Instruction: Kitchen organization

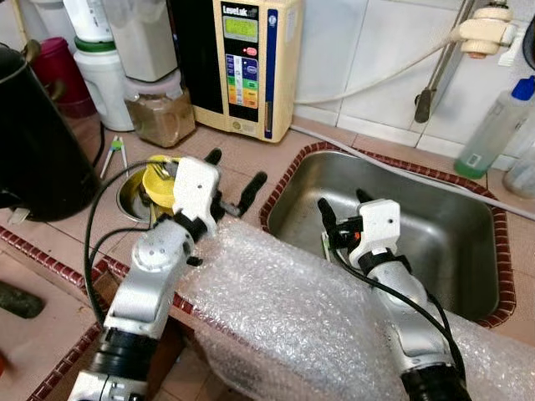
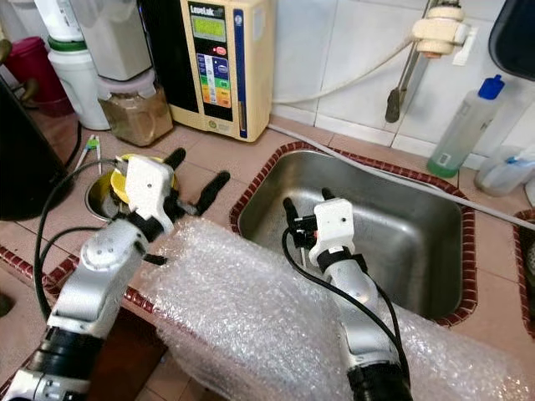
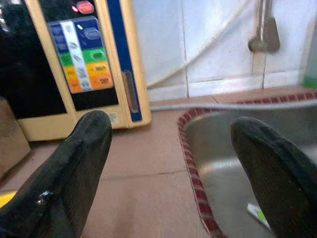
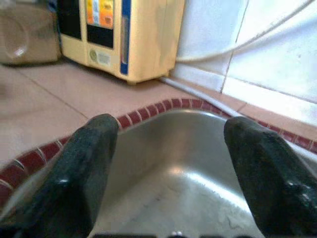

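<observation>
A stainless steel sink point(image 1: 468, 251) is sunk into a terracotta-tiled counter point(image 1: 251, 154), its rim edged with small dark red tiles. The right gripper point(image 1: 343, 209) hangs over the sink's left half with its two black fingers spread and holding nothing; a small white and green item point(image 3: 260, 214) lies on the sink floor near the left wall. The left gripper point(image 1: 234, 171) hovers above the counter just left of the sink's left edge, fingers likewise spread wide and empty, beside a yellow item point(image 1: 159, 180) sitting in a round metal bowl. A sheet of bubble wrap point(image 1: 284, 317) drapes over the counter's front edge beneath both arms. At the counter's back edge stands a cream water ionizer point(image 1: 247, 67); its brand name starts "Leve", the rest unreadable. A clear bottle with a blue cap point(image 1: 493, 125) stands by the sink's far right corner
</observation>
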Controlling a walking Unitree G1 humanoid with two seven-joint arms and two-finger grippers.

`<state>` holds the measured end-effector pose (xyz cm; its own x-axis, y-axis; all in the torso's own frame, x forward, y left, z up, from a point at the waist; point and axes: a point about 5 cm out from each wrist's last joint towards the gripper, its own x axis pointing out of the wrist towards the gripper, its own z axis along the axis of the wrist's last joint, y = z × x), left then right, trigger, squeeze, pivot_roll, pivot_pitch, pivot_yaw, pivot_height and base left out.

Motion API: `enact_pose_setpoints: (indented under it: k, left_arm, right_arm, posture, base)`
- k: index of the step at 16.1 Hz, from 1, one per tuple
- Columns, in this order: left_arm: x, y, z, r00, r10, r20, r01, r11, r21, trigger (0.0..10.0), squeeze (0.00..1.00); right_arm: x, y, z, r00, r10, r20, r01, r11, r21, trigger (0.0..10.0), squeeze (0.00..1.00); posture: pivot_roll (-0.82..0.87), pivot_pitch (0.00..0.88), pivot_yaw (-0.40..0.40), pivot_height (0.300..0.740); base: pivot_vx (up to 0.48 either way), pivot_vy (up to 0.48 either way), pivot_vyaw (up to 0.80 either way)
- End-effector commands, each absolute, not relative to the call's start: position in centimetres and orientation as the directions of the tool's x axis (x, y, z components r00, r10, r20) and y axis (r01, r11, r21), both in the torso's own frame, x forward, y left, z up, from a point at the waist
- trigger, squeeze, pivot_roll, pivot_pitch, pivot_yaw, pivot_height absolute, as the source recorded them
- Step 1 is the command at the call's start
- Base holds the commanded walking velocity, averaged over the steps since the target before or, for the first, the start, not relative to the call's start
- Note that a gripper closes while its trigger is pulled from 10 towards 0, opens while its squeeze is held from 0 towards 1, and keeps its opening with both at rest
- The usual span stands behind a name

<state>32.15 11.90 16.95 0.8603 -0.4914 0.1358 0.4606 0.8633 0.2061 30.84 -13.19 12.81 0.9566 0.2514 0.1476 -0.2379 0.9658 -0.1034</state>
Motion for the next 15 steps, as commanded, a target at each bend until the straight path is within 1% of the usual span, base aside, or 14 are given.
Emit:
enact_pose_setpoints:
  k: [1, 2, 3, 4, 5, 7, 9, 11, 12, 13, 14, 15]
  left_arm:
    - [31.8, 12.1, 16.3, 0.864, -0.49, 0.117, 0.447, 0.852, 0.272, 10.0, 1.0]
    - [31.8, 12.1, 16.2, 0.863, -0.493, 0.115, 0.444, 0.846, 0.293, 10.0, 1.0]
    - [31.6, 12.4, 15.8, 0.868, -0.487, 0.099, 0.431, 0.837, 0.338, 10.0, 1.0]
    - [31.7, 12.6, 15.7, 0.879, -0.466, 0.098, 0.408, 0.844, 0.349, 10.0, 1.0]
    - [31.7, 13.0, 15.5, 0.888, -0.449, 0.097, 0.389, 0.847, 0.363, 10.0, 1.0]
    - [31.7, 13.3, 15.4, 0.896, -0.433, 0.096, 0.369, 0.848, 0.38, 10.0, 1.0]
    - [31.6, 13.9, 14.8, 0.905, -0.417, 0.086, 0.349, 0.842, 0.411, 10.0, 1.0]
    - [31.6, 14.1, 14.6, 0.91, -0.408, 0.077, 0.334, 0.83, 0.446, 10.0, 1.0]
    - [31.6, 14.3, 14.3, 0.916, -0.397, 0.062, 0.328, 0.828, 0.455, 10.0, 1.0]
    - [31.6, 14.4, 13.9, 0.916, -0.398, 0.038, 0.336, 0.819, 0.465, 10.0, 1.0]
    - [31.6, 14.6, 13.5, 0.919, -0.393, 0.028, 0.334, 0.814, 0.474, 10.0, 0.0]
    - [31.8, 14.9, 13.4, 0.924, -0.381, 0.021, 0.326, 0.816, 0.478, 10.0, 0.0]
  right_arm:
    - [30.2, -12.0, 13.7, 0.94, 0.299, 0.165, -0.29, 0.954, -0.081, 10.0, 1.0]
    - [29.9, -11.7, 14.0, 0.933, 0.32, 0.163, -0.312, 0.947, -0.072, 10.0, 1.0]
    - [28.7, -10.6, 14.5, 0.905, 0.395, 0.161, -0.395, 0.918, -0.033, 10.0, 1.0]
    - [27.9, -10.0, 14.7, 0.88, 0.449, 0.154, -0.452, 0.892, -0.014, 10.0, 1.0]
    - [27.1, -9.8, 14.9, 0.857, 0.495, 0.143, -0.499, 0.867, -0.012, 10.0, 0.51]
    - [26.4, -9.9, 14.9, 0.847, 0.517, 0.126, -0.52, 0.854, -0.012, 10.0, 0.24]
    - [25.6, -10.6, 15.0, 0.854, 0.513, 0.086, -0.516, 0.857, 0.011, 10.0, 0.24]
    - [25.0, -10.4, 15.0, 0.845, 0.53, 0.067, -0.532, 0.846, 0.023, 10.0, 0.24]
    - [24.9, -10.2, 14.9, 0.84, 0.54, 0.061, -0.542, 0.84, 0.026, 10.0, 0.23]
    - [24.6, -9.9, 14.8, 0.826, 0.561, 0.05, -0.562, 0.827, 0.023, 10.0, 0.13]
    - [24.0, -9.4, 14.9, 0.795, 0.606, 0.042, -0.607, 0.794, 0.027, 10.0, 0.0]
    - [23.6, -9.1, 15.1, 0.774, 0.632, 0.038, -0.634, 0.773, 0.029, 10.0, 0.0]
  posture:
    - [0.02, 0.042, 0.013, 0.74]
    - [0.02, 0.042, 0.013, 0.74]
    - [0.02, 0.045, 0.011, 0.74]
    - [0.02, 0.045, 0.011, 0.74]
    - [0.02, 0.046, 0.008, 0.74]
    - [0.02, 0.047, 0.008, 0.74]
    - [0.01, 0.051, 0.008, 0.74]
    - [0.01, 0.051, 0.008, 0.74]
    - [0.01, 0.051, 0.008, 0.74]
    - [0.01, 0.05, 0.008, 0.74]
    - [0.01, 0.05, 0.008, 0.74]
    - [0.01, 0.05, 0.007, 0.74]
  base:
    - [0.0, 0.0, 0.0]
    - [0.0, 0.0, 0.0]
    - [0.0, 0.0, 0.0]
    - [0.0, 0.0, 0.0]
    - [0.0, 0.0, 0.0]
    - [0.0, 0.0, 0.0]
    - [0.0, 0.0, 0.0]
    - [0.0, 0.0, 0.0]
    - [0.0, 0.0, 0.0]
    - [0.0, 0.0, 0.0]
    - [0.0, 0.0, 0.0]
    - [0.0, 0.0, 0.0]
